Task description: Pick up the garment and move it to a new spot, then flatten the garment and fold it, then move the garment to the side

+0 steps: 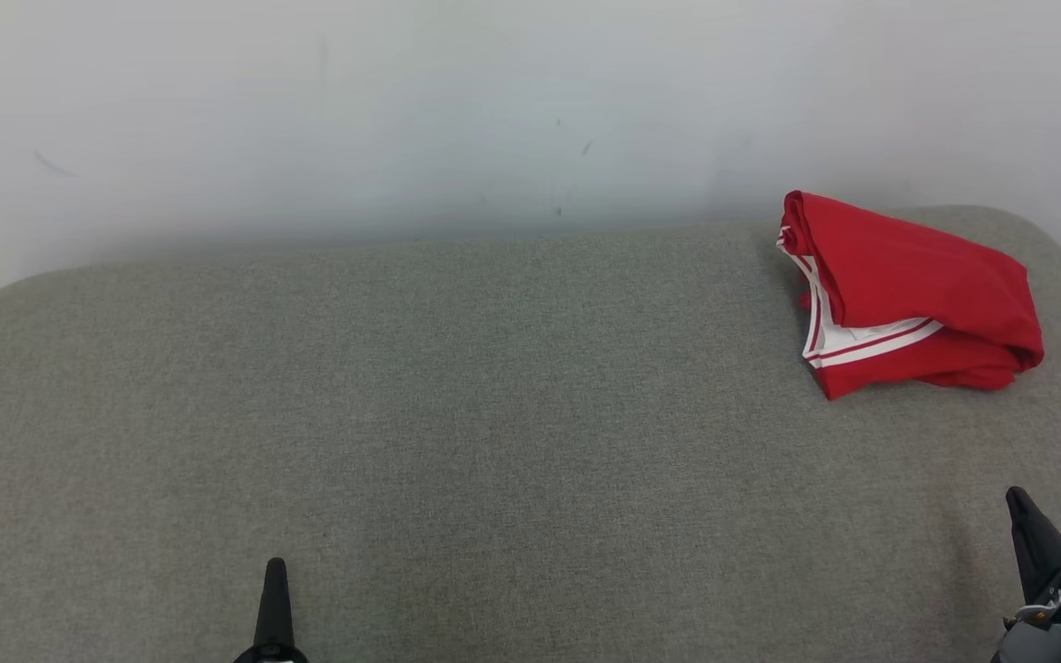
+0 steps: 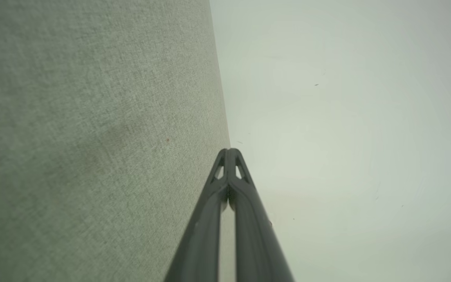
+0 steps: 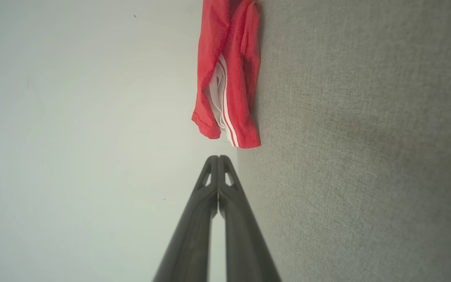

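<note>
head view: a folded red fabric garment with white stripes (image 1: 917,285) sits at the far right of the grey fabric-covered counter (image 1: 494,414), apparently set aside. left pincer (image 1: 274,566) and right pincer (image 1: 1017,502) hang near, well apart from it. left wrist view: closed, empty. right wrist view: closed too, holding nothing, garment ahead.

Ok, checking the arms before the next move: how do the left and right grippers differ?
The left gripper points straight up the head view; the right gripper leans left. The right gripper is nearer the red garment; the left gripper faces bare grey cushion. Both have jaws shut, empty.
</note>
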